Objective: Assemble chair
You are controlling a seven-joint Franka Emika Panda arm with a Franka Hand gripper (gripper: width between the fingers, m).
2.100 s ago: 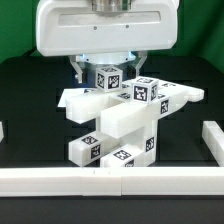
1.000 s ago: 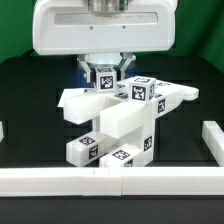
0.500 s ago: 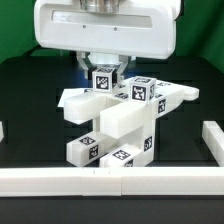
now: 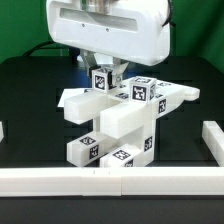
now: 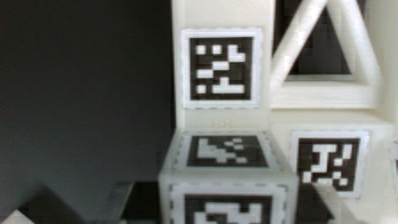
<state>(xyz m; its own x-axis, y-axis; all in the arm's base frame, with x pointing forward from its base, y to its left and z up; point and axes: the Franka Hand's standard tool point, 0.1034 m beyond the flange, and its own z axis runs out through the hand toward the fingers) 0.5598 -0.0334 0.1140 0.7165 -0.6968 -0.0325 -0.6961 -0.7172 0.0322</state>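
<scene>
The partly built chair [image 4: 122, 122] stands mid-table: white tagged slabs and bars stacked into a blocky frame, with a flat slab [image 4: 85, 100] jutting to the exterior view's right. My gripper [image 4: 102, 74] hangs over its back top, shut on a small white tagged cube [image 4: 102, 81] that sits against the chair's upper parts. In the wrist view the cube [image 5: 228, 190] lies between my dark fingers [image 5: 71, 205], with a tagged chair bar [image 5: 222, 65] beyond it. Whether the cube is seated in the chair is hidden.
A long plain white rail [image 4: 110, 182] runs along the table's front edge. A shorter white rail [image 4: 211, 136] stands at the exterior view's right and a stub [image 4: 2, 130] at its left. The table top is black.
The robot's big white body has turned. The cube in my gripper has stayed almost in place on the chair's top.
</scene>
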